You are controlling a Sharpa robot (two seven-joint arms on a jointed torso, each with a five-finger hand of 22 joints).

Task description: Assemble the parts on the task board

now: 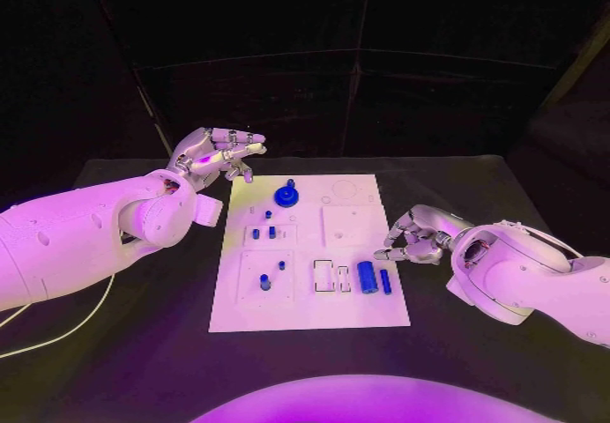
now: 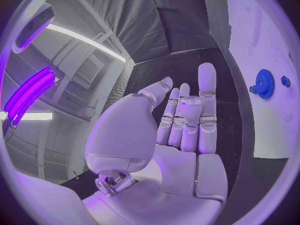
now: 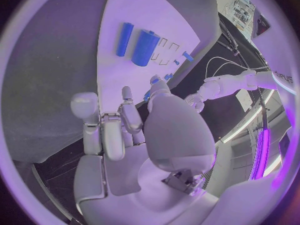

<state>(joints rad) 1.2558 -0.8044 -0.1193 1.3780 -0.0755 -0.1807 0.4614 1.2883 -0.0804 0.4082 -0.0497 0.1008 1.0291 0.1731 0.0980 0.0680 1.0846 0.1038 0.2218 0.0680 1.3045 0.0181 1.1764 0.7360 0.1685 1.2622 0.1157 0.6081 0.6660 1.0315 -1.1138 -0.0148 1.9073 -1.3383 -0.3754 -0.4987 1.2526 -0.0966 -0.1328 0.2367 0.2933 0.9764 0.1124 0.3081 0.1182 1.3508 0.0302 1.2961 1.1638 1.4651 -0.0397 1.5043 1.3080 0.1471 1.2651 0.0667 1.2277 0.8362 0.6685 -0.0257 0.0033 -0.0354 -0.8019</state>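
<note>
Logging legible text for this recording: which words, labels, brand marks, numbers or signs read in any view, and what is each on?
None can be read.
The task board carries faint outlines by its recesses, no letters or numbers that can be made out.
The left hand, the right hand, the blue gear and the blue cylinders show no markings.
A dark mark on the left arm's forearm in the right wrist view is too small to read.

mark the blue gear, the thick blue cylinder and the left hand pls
Round blue toothed gear [image 1: 286, 196]: head view, on its flat face.
Thick blue cylinder [image 1: 366, 277]: head view, mid-length of its side.
Silver left hand [image 1: 213, 152]: head view, on the palm below the fingers.
</note>
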